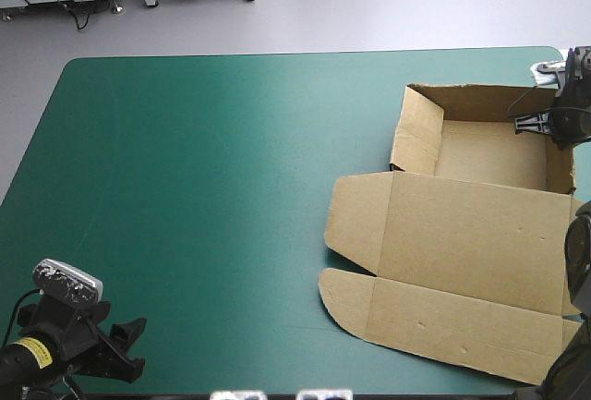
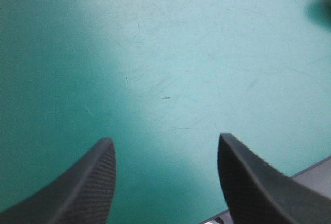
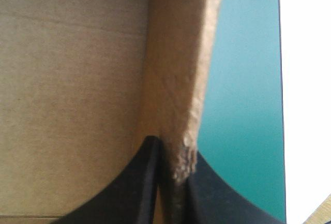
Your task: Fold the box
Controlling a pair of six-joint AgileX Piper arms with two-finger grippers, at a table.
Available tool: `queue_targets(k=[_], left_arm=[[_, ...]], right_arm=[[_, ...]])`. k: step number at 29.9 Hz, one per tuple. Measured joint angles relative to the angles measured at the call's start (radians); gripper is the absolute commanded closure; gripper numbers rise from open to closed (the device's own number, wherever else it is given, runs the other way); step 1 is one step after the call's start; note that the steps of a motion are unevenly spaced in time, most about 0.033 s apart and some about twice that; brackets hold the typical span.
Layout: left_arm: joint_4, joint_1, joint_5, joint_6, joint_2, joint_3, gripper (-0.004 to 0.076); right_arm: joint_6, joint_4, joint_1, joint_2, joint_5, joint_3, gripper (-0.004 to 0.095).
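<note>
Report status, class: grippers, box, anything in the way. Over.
Left gripper open over bare cover. Right gripper shut on box wall. Box an open tray, lid flat. Nothing in the way.

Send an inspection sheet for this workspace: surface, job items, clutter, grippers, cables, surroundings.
Surface: teal-green cover, fine scratches.
Job's things: brown box on the right half, an open tray with walls raised, lid flat toward the near edge.
Clutter: nothing seen.
Grippers: left gripper open over bare cover at the near-left corner; right gripper shut on the box's side wall by the table's right edge.
Cables: black ones on both arms, more in a tangle beyond the table's far-left corner.
Surroundings: grey floor, a white stand and a black round base beyond the far edge.
</note>
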Motion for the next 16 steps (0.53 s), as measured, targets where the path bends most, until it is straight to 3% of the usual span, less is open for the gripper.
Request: queue_targets(k=[2, 5, 16], left_arm=[[0.002, 0.000, 0.000, 0.000, 0.000, 0.000, 0.0305], [0.018, 0.000, 0.000, 0.000, 0.000, 0.000, 0.0305], [0.041, 0.000, 0.000, 0.007, 0.000, 0.000, 0.0305]], right_arm=[[-0.003, -0.029, 0.000, 0.031, -0.004, 0.000, 0.0565], [-0.008, -0.056, -0.001, 0.063, -0.006, 0.000, 0.0484], [-0.030, -0.063, -0.003, 0.014, -0.007, 0.002, 0.0482]])
